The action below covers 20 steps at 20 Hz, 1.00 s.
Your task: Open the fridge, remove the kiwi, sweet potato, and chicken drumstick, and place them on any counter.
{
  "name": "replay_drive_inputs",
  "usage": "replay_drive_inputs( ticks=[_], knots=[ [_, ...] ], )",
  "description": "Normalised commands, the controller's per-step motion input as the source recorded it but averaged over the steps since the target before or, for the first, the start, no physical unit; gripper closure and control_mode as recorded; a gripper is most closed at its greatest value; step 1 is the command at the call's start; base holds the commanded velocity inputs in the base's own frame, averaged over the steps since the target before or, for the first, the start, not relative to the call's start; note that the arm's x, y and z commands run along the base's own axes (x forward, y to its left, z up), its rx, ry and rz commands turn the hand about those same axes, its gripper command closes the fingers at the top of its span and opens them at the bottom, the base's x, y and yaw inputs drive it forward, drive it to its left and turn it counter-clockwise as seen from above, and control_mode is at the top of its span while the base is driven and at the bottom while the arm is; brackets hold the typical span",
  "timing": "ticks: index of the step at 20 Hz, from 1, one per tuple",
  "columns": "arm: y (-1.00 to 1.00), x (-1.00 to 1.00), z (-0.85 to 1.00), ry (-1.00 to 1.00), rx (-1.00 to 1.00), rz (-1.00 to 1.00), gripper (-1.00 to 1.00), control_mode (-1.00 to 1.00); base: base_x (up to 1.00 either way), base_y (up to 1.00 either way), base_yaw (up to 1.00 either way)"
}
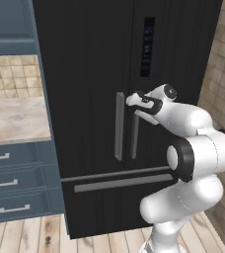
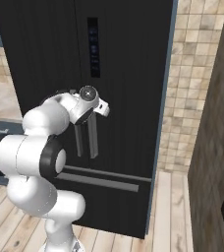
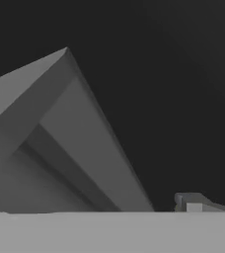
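Gripper at right door handle, fridge shut, jaws wide and empty

Left base view: gripper at top of right handle, bar running 12 to 6 beneath it on fridge. Right base view: hand just at 12 o'clock of handles' upper ends. Hand view: grey bar close, slanting 11 to 5, fingertip at 5 o'clock, not yet around it

The fridge is black with grey handles (counter beige marbled, drawers blue-grey).
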Motion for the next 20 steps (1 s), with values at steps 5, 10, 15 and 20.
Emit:
replay_drive_inputs(
  ticks=[5,10,15,20],
  knots=[
    [0.0,0.42,-0.22,0.0,0.04,-0.01,1.0,-1.0,0.0,0.0,0.0],
    [0.0,0.03,0.0,0.01,0.0,0.0,1.0,-1.0,0.0,0.0,0.0],
    [-0.02,-0.61,0.0,0.0,0.0,0.0,1.0,-1.0,0.0,0.0,0.0],
    [-0.17,-1.0,-0.04,0.0,0.0,-0.02,1.0,-1.0,0.0,0.0,0.0]
  ],
)
